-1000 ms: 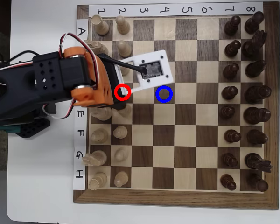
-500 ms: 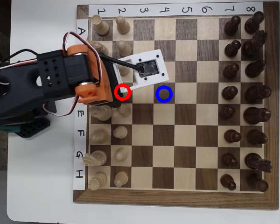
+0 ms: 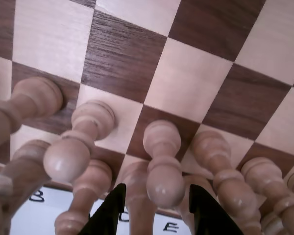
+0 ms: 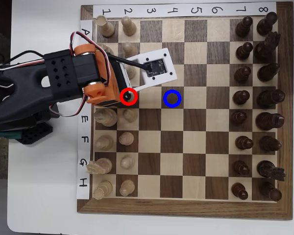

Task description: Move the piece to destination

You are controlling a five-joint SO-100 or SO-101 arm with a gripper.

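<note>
The claw (image 3: 154,208) is closing, one finger on each side of the pawn (image 3: 162,181) in the wrist view, not yet pinching. Overhead, the pawn is sitting in the red ring (image 4: 129,97). Centring before pinching is advised, neighbouring pawns (image 3: 71,156) being crowded close; the blue-ringed square (image 4: 172,98) is lying clear.

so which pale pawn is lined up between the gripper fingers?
The small pale cream wooden pawn at centre of the wrist view: its round head sits right above the open black gripper; neighbouring pale pawns stand off to either side.
</note>
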